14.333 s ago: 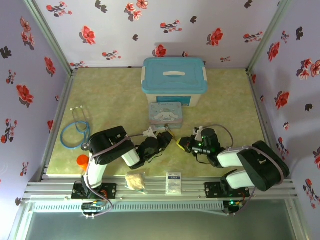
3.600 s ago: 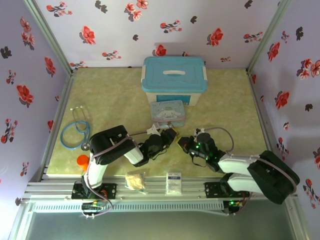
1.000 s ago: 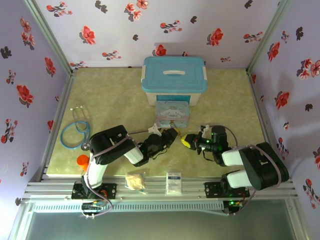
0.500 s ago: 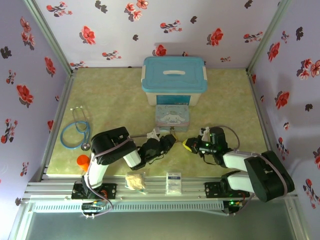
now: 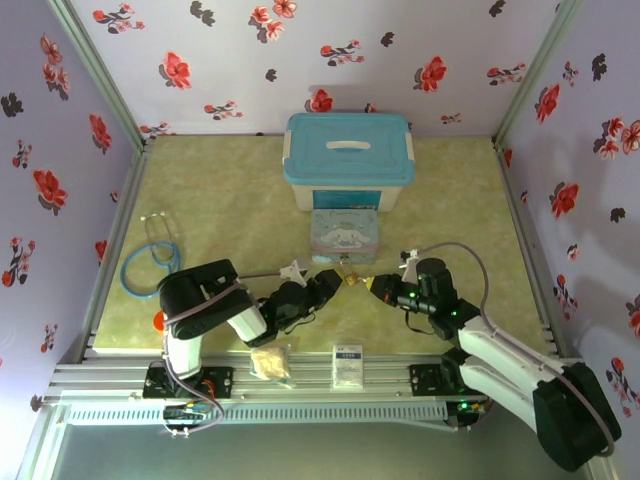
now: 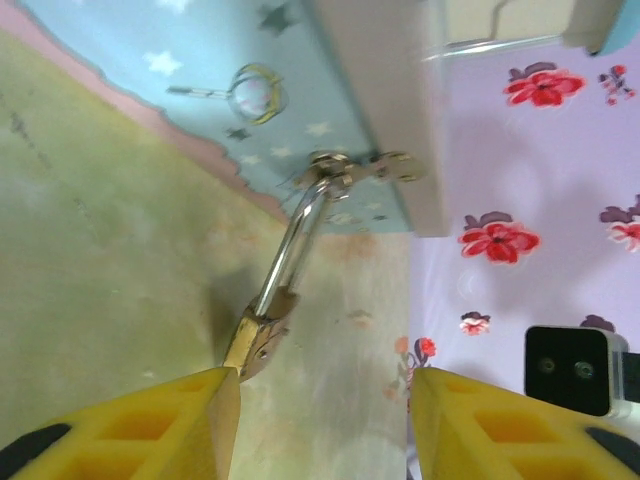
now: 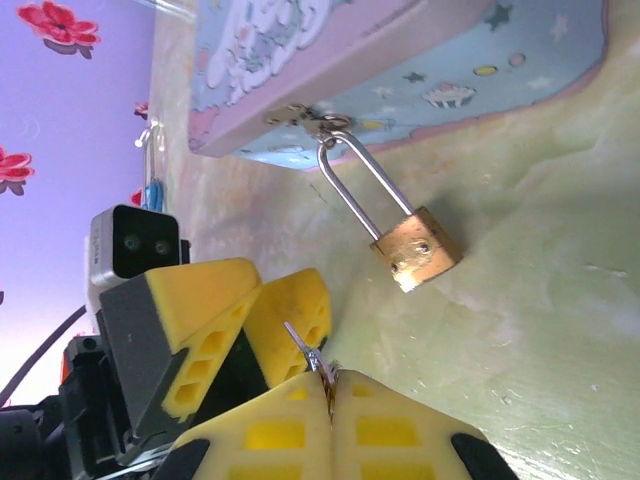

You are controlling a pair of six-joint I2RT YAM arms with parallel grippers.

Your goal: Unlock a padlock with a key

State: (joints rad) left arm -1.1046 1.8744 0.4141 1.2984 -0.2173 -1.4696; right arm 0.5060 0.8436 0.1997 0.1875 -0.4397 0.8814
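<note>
The small brass padlock (image 7: 418, 248) hangs by its silver shackle (image 6: 290, 240) from the hasp of the blue cartoon tin (image 7: 400, 60) and its body (image 6: 262, 340) rests on the mat. My left gripper (image 6: 325, 420) is open. Its left fingertip (image 6: 200, 410) is right beside the lock body and nothing lies between the pads. My right gripper (image 7: 330, 390) is shut on the key (image 7: 310, 350), whose thin blade sticks out toward the left gripper's yellow fingers (image 7: 290, 315). From above, both grippers (image 5: 325, 287) (image 5: 378, 287) flank the padlock (image 5: 351, 281) in front of the tin (image 5: 345, 235).
A large blue-lidded storage box (image 5: 348, 150) stands behind the tin. A blue stethoscope (image 5: 150, 262) lies at the left, with an orange object (image 5: 158, 320) near the front rail. A crumpled wrapper (image 5: 270, 360) and a white card (image 5: 347, 365) sit on the rail.
My left gripper has opened and let go of the padlock, drawing back a little toward the front left. The right arm has risen a little, and its gripper stays shut on the key.
</note>
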